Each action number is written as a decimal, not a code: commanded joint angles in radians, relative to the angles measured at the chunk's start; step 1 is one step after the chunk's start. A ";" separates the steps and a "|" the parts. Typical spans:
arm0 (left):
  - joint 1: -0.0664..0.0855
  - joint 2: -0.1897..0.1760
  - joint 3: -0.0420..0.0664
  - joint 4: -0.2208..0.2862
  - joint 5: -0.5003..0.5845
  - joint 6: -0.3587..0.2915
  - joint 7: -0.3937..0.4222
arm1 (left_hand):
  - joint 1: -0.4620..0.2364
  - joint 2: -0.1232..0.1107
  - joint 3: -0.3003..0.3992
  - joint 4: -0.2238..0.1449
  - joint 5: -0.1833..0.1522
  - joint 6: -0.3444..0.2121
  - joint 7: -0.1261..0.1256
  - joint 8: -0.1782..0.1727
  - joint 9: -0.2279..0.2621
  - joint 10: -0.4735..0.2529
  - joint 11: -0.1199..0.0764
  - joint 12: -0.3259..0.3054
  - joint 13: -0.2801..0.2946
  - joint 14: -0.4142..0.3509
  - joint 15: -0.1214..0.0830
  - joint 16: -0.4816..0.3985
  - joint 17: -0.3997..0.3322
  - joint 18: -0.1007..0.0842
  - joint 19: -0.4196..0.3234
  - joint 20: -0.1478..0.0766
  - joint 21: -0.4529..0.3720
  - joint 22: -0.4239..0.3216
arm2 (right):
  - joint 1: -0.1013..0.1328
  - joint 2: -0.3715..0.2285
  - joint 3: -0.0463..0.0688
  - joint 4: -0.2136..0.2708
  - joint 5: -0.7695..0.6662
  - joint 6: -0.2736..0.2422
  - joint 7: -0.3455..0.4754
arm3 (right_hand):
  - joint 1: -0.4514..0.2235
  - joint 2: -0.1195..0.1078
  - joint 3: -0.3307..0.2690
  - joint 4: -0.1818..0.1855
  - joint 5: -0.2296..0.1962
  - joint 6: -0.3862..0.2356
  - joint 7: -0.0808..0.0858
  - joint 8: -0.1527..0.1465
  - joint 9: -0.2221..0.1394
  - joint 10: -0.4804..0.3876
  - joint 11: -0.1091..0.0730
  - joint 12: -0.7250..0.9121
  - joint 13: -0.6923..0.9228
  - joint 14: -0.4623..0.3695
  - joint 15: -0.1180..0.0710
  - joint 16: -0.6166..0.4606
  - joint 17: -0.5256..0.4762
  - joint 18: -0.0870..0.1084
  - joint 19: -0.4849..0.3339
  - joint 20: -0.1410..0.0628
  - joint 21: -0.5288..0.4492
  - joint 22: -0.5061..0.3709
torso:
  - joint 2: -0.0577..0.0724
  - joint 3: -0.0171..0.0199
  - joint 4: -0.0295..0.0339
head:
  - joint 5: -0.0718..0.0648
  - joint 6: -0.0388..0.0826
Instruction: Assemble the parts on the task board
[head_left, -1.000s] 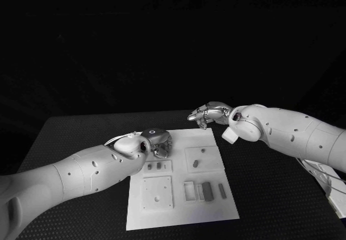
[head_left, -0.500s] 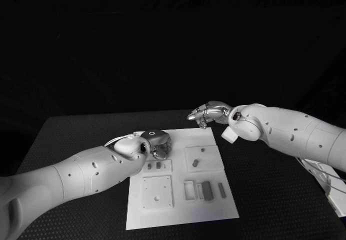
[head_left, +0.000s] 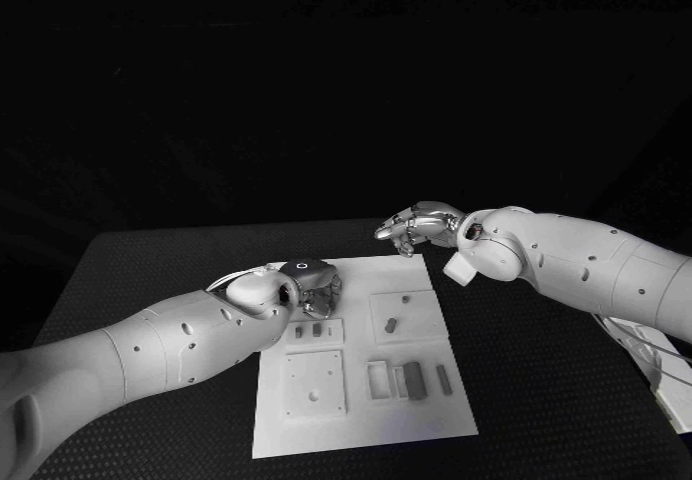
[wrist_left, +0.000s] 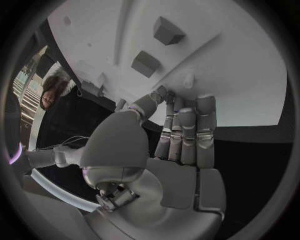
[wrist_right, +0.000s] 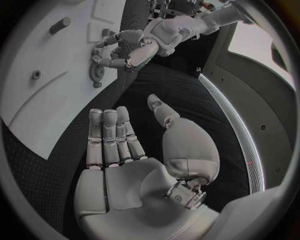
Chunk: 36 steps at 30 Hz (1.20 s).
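- Task board (head_left: 361, 400), a white plate, lies in the middle of the black worktop (head_left: 548, 400), its long side running from near to far.
- Grey parts lie on the board: two small blocks (head_left: 309, 330) in a raised plate on its left half, an oblong piece (head_left: 392, 325) in the square plate on the far right, and a dark bar (head_left: 415, 381) with a thinner pin (head_left: 444, 379) beside a frame on the near right.
- Left hand (head_left: 315, 287) hangs over the far left part of the board, just beyond the two small blocks; its fingers (wrist_left: 187, 132) are curled and side by side, thumb alongside, nothing between them.
- Right hand (head_left: 418, 228) hovers at the board's far edge, right of centre; its fingers (wrist_right: 109, 135) are extended together, the thumb set apart, and it holds nothing.
- The two hands are near each other but apart.
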 joint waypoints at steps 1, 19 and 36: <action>-0.002 -0.002 -0.002 -0.004 -0.012 0.025 -0.017 | 0.009 0.002 0.005 0.001 -0.003 0.001 -0.002 0.001 -0.001 0.007 0.001 -0.001 0.000 0.009 0.001 0.006 -0.001 0.134 0.009 -0.001 0.007 0.023 | -0.001 0.000 0.000 0.001 -0.005 0.009 0.012 | 0.001 0.007 0.001 0.001 -0.006 -0.001 0.006 -0.003 -0.001 -0.006 -0.001 0.003 -0.002 -0.006 -0.003 0.004 -0.001 0.013 0.006 0.000 -0.003 -0.001 | 0.000 -0.0005 0.0003 | 0.002 -0.003; -0.020 0.012 -0.001 -0.019 -0.012 0.039 -0.012 | 0.010 0.032 0.020 0.011 -0.002 0.026 -0.005 0.013 -0.003 0.034 -0.006 -0.004 0.008 0.038 -0.004 0.018 -0.009 0.136 0.028 -0.005 0.029 0.023 | -0.001 0.002 0.000 0.004 -0.005 0.009 0.013 | 0.000 0.008 0.001 0.001 -0.006 -0.001 0.006 -0.002 -0.001 -0.006 -0.001 0.003 -0.002 -0.006 -0.003 0.004 -0.001 0.013 0.006 0.000 -0.003 -0.001 | 0.001 0.0000 -0.0015 | 0.000 -0.006; -0.021 0.006 -0.001 -0.011 0.004 0.003 0.004 | 0.035 0.073 0.065 0.000 -0.003 0.098 -0.021 0.048 0.005 0.110 -0.031 0.005 0.022 0.077 -0.028 0.021 -0.027 0.127 0.051 -0.016 0.057 0.022 | -0.001 0.002 0.000 0.003 -0.005 0.010 0.014 | 0.000 0.008 0.001 0.001 -0.006 0.000 0.006 -0.002 -0.001 -0.006 -0.001 0.004 -0.002 -0.006 -0.003 0.004 -0.001 0.013 0.007 0.000 -0.003 0.000 | 0.000 0.0000 -0.0001 | -0.003 -0.006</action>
